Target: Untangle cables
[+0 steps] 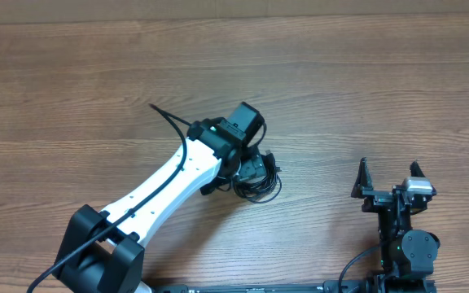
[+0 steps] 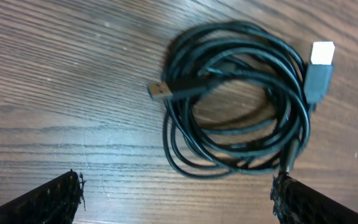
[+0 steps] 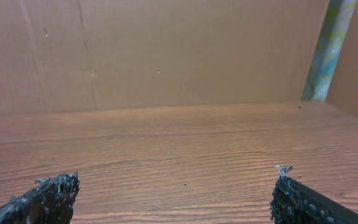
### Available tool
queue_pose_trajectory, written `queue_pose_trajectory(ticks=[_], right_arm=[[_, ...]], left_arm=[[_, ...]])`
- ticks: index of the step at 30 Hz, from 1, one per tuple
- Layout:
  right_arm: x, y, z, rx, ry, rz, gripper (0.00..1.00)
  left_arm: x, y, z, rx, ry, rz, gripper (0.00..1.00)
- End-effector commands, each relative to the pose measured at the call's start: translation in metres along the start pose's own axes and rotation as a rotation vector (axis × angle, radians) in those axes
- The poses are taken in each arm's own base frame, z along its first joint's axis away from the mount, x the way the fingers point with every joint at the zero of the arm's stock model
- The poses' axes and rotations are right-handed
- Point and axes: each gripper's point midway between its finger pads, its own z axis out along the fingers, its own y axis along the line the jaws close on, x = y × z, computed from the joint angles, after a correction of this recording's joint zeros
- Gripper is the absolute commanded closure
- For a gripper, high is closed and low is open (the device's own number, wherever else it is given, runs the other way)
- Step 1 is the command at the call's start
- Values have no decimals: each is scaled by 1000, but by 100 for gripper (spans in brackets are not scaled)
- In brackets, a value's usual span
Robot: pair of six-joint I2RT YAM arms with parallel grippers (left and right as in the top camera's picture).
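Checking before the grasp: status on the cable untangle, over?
Left gripper open, hovering over the cables. Right gripper open, off to the side. Cables one tangled coil, not gripped. Nothing in the way.

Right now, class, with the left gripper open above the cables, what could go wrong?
The left gripper may close on several strands of the cables and lift the coil. Pulling the silvery plug, lying across the strands, could tighten the tangle. The right gripper is far off, so nothing pins the coil.

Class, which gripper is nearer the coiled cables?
Left. The left gripper hovers right above the cables, jaws open; the right gripper sits well apart, off to their right.
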Motion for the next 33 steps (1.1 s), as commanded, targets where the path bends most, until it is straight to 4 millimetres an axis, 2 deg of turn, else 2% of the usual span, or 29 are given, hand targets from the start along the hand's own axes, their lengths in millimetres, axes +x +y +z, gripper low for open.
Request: queue_pose_trajectory(ticks=[1,5,8,14,27,30,33], right_arm=[[2,0,0,3,-2,2,0],[2,0,0,3,-2,2,0],[2,0,0,3,-2,2,0],[2,0,0,3,-2,2,0],[2,0,0,3,-2,2,0],[2,0,0,3,-2,2,0],[2,0,0,3,-2,2,0]], left_arm=[[5,4,13,-39,21,-45,1],[16,5,30,-83,59,-22,2],[22,4,44,-99,102,-22,7],[17,12,64,-154,110,-96,9],[15,14,69,-154,124,-50,55],[15,14,69,-154,125,-48,64],[16,14,69,-151,130,-48,66]])
